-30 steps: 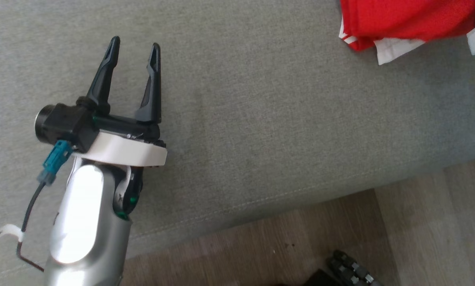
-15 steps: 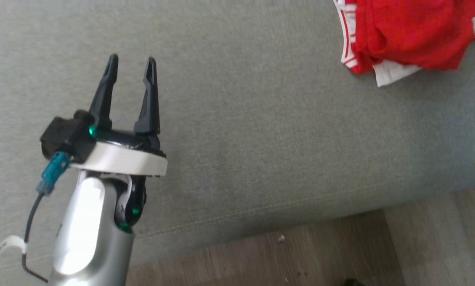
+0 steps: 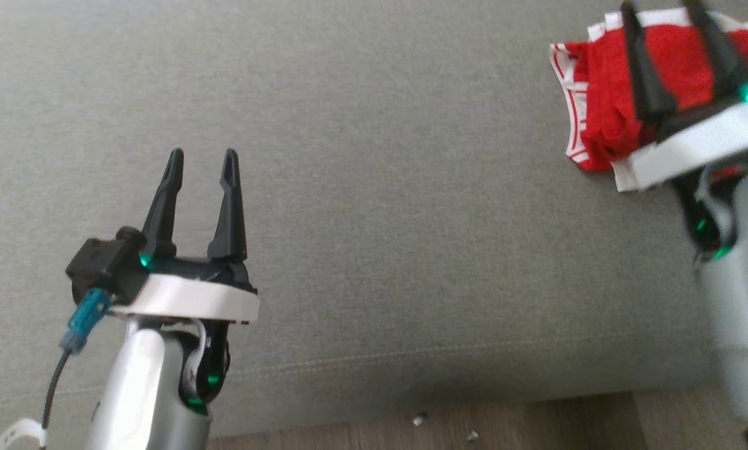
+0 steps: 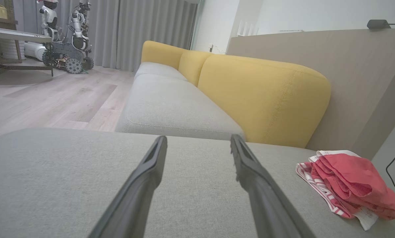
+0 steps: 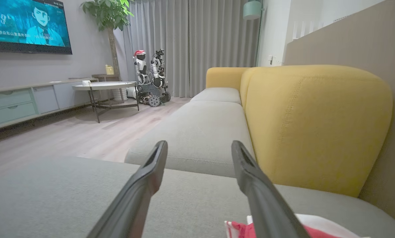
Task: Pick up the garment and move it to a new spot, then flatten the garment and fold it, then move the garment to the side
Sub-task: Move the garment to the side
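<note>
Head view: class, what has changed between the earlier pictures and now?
The camera has tilted, shifting the whole picture down. The right pincer has come into sight, open, before the folded red-and-white fabric garment. Unchanged: the left pincer, open and empty above the grey fabric sofa cushion; the garment lies on it.

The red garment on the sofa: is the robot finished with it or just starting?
Looks nearly finished. Done: the red garment lies in a loosely folded bundle at the right end of the grey seat. In hand: nothing; the left gripper and right gripper are both open and empty. Left: probably only backing away, though the fold looks lumpy.
</note>
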You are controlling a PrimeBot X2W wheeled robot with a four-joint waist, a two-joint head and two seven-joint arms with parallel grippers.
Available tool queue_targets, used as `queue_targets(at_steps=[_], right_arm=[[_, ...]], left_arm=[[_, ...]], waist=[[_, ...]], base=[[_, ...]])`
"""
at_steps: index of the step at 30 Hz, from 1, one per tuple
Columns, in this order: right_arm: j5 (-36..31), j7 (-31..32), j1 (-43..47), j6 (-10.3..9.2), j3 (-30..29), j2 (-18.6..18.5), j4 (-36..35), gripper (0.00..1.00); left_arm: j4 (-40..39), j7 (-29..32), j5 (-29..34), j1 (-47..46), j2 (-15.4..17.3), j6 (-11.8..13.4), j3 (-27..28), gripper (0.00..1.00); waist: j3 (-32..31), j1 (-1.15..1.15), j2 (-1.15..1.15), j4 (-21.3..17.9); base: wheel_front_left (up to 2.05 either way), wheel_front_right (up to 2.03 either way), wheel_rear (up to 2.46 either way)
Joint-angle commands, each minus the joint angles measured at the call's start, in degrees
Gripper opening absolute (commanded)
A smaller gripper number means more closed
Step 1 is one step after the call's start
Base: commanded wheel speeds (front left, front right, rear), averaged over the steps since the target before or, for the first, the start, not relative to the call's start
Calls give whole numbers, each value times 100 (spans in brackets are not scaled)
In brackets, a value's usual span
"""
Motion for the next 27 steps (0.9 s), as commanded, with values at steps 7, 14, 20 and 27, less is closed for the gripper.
queue_targets(at_steps=[7,14,20,27], right_arm=[[-172,-267,887,36,-132,593,-433,100],[-453,-691,1617,36,-361,1041,-443,100],[-695,-932,2054,36,-541,1351,-366,100],[-982,-1028,2181,36,-588,1489,-327,100]], left_arm=[[-239,-31,-91,146,50,41,248,100],[-225,-31,-129,306,50,60,187,100],[-177,-31,-160,503,50,105,89,100],[-159,-31,-238,598,50,171,-18,100]], waist=[[-350,0,0,263],[-502,0,0,366],[-700,0,0,394],[-771,0,0,366]], base=[[0,0,0],[0,0,0],[0,0,0],[0,0,0]])
